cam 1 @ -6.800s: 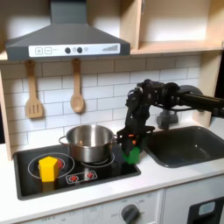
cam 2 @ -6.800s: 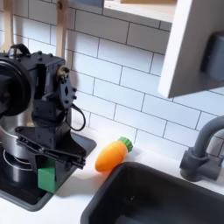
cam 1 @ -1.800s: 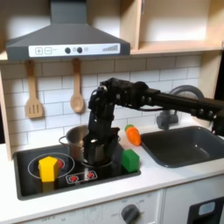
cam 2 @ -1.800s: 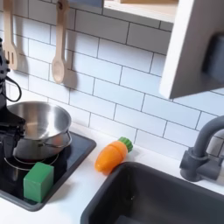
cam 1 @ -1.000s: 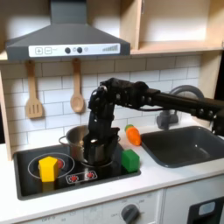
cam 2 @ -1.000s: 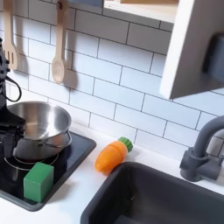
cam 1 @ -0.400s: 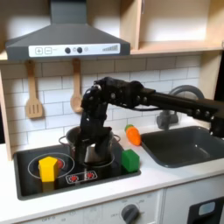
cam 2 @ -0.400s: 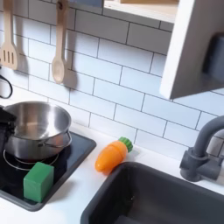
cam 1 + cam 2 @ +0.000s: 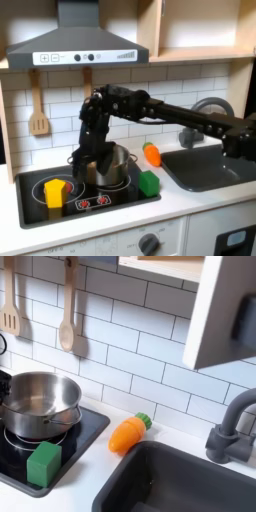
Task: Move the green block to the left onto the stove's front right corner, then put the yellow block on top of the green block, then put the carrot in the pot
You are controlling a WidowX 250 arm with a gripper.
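Note:
The green block (image 9: pixel 148 183) sits on the stove's (image 9: pixel 30 207) front corner at the first exterior view's right, and it shows as a green block (image 9: pixel 43 463) on the stove (image 9: pixel 88 437) in the second exterior view. The yellow block (image 9: pixel 55 192) stands on the left burner. On the counter between stove and sink lies the carrot (image 9: pixel 152 153), seen close up as a carrot (image 9: pixel 128 433). The pot (image 9: pixel 110 166) stands on the back burner, its rim and handle plain on the pot (image 9: pixel 40 404). My gripper (image 9: pixel 84 173) hangs open over the stove just left of the pot, right of and above the yellow block, holding nothing.
A dark sink basin (image 9: pixel 208 165) with a faucet (image 9: pixel 228 432) takes the counter's right side. Wooden utensils (image 9: pixel 38 108) hang on the tiled back wall under the range hood (image 9: pixel 75 45). Red knobs (image 9: pixel 90 202) line the stove's front edge.
My arm has swung leftward across the pot, from beside the green block to the pot's left side. The green block has been let go and now sits on the stove corner; the carrot and yellow block have not moved.

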